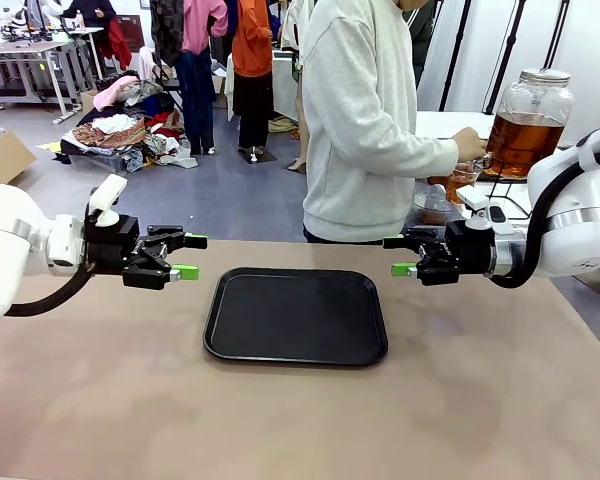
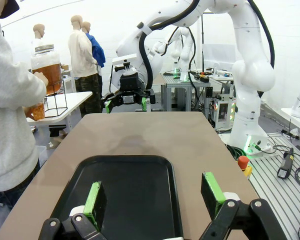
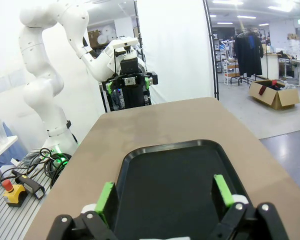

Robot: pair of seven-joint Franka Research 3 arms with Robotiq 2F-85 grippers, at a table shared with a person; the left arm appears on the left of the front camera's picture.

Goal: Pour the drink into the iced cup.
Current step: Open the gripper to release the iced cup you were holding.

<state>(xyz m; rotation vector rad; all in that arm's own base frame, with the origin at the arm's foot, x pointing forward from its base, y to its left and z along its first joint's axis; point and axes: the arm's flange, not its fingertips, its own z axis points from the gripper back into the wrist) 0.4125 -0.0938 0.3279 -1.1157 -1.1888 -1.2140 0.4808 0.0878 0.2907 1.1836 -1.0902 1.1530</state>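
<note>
My left end effector [image 1: 185,256] hangs level above the tabletop [image 1: 300,420], just off the left edge of the black tray [image 1: 296,315]. Its fingers stand spread wide and carry nothing; the left wrist view confirms this, with the green pads [image 2: 94,199] apart over the bare tray [image 2: 125,195].

The tray lies flat at the middle of the tabletop, between my two arms.

My right end effector [image 1: 401,256] hangs at matching height just off the tray's right edge, fingers likewise spread and unloaded, pads [image 3: 107,199] apart over the tray [image 3: 170,180] in the right wrist view.

The drink [image 1: 520,142] is not on my tabletop. It sits in the glass jar dispenser [image 1: 528,120] on a side table at the far right, well apart from both arms. The person [image 1: 365,120] stands there with a hand [image 1: 470,145] at the tap, holding what appears to be a cup [image 1: 462,180] beneath it; I cannot tell whether it holds ice.

Judgement: the filling step is in the person's hands, and my arms are waiting. My next move likely calls for holding clear of the tray until a cup is delivered, then a steady upright grasp.
</note>
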